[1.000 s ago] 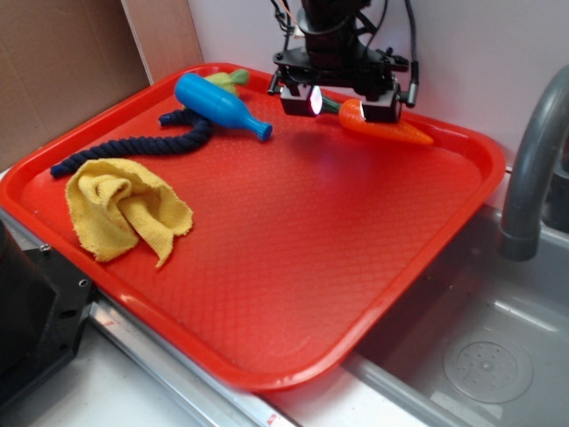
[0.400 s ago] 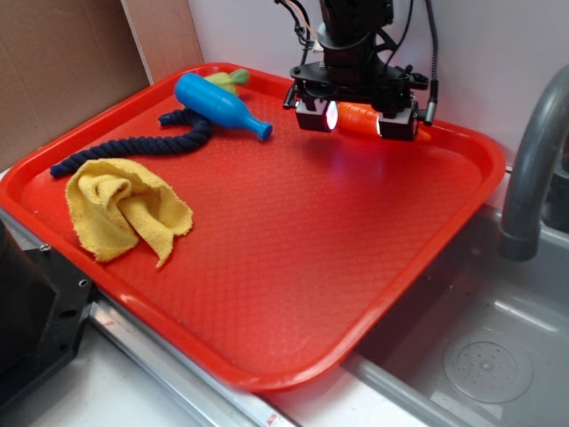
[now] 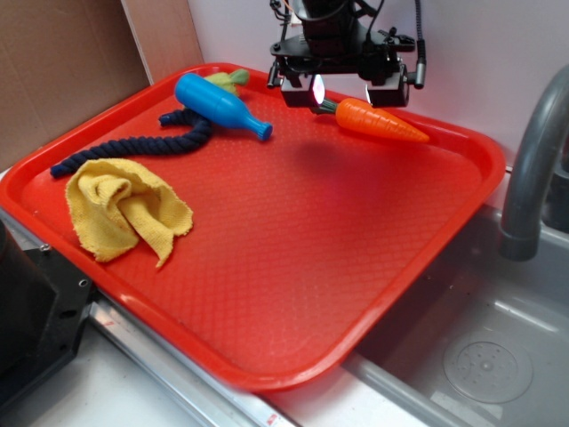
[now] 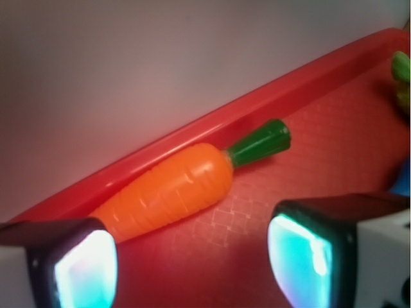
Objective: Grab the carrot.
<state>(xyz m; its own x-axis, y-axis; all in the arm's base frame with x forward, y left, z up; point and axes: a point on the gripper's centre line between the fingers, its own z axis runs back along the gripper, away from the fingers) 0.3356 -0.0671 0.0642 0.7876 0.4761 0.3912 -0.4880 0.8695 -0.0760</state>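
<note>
From my end the gripper [image 3: 342, 92] hangs above the carrot [image 3: 378, 121], fingers [image 4: 83, 269] spread wide and gripping nothing. The carrot lies flat along the back rim of the red tray [image 3: 267, 267], beyond the fingertips in the wrist view. It's glossy orange plastic, tapered, faintly ridged, with a green stem. The tray has a diamond-textured surface.

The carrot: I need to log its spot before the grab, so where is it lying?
In the exterior view the carrot lies on the red tray along its far rim, right of the blue bottle, with the open gripper above its stem end.
</note>
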